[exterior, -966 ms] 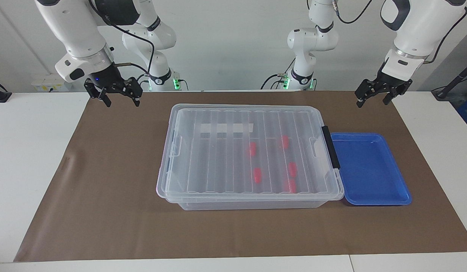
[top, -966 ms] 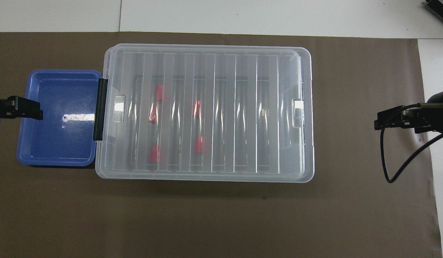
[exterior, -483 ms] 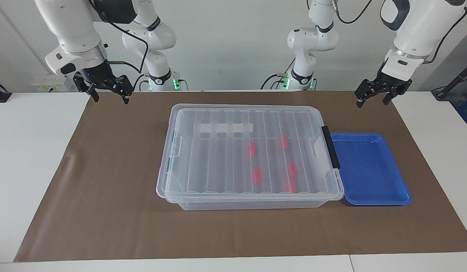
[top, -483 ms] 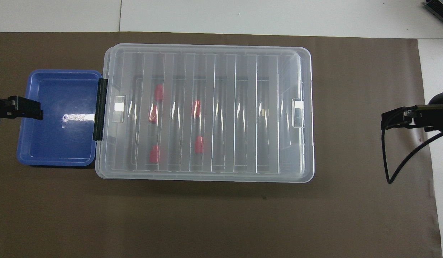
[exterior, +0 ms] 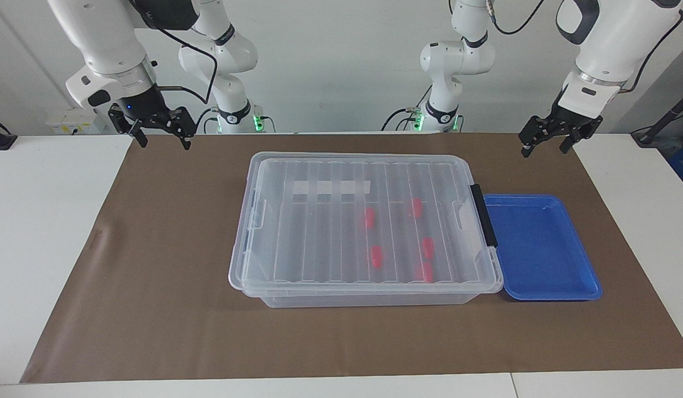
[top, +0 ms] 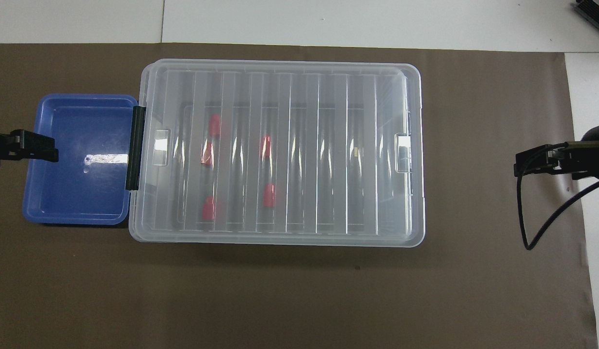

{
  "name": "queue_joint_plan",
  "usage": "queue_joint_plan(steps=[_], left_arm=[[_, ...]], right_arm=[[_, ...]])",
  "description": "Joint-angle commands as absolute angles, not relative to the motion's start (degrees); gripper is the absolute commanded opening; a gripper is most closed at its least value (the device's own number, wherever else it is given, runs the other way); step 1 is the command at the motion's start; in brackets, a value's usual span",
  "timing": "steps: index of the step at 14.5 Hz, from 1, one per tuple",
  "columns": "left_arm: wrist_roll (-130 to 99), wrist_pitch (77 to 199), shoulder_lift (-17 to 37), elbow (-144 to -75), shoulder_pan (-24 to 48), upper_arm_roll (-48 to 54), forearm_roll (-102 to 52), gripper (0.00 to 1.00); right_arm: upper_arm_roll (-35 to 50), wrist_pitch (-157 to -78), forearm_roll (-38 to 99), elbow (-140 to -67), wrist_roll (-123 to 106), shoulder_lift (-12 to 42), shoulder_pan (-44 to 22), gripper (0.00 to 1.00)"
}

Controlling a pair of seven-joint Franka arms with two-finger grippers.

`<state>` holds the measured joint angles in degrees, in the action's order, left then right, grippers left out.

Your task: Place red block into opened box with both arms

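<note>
The box (exterior: 297, 243) (top: 328, 155) is a clear bin in the middle of the brown mat, and its ribbed see-through lid lies flat on top of it. Several red blocks (exterior: 377, 257) (top: 269, 195) show through the lid, lying on the box floor in the half toward the left arm's end. My left gripper (exterior: 543, 149) (top: 38, 148) hangs open and empty in the air, over the mat's corner in the facing view. My right gripper (exterior: 164, 143) (top: 529, 164) also hangs open and empty over the mat at the right arm's end.
A shallow blue tray (exterior: 582, 276) (top: 35, 194) with nothing in it sits against the box's black handle (exterior: 483, 215) at the left arm's end. A black cable (top: 527, 232) loops below the right gripper. White table surrounds the mat.
My right gripper has stayed where it was, away from the box. The left gripper, box and blocks have not moved.
</note>
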<state>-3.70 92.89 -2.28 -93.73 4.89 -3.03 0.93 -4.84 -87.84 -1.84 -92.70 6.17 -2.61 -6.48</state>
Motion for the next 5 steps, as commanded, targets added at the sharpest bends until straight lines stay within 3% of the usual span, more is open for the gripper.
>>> queue_joint_plan(steps=[1, 5], left_arm=[[-4.7, 93.6, -3.5, -94.9, 4.9, -2.7, 1.9, 1.0], [-4.7, 93.6, -3.5, -94.9, 4.9, -2.7, 1.9, 1.0]], right_arm=[[-4.7, -87.1, -0.6, -91.8, 5.5, -2.2, -6.0, 1.0], [-4.7, -87.2, -0.7, -91.7, 5.5, -2.4, -6.2, 1.0]])
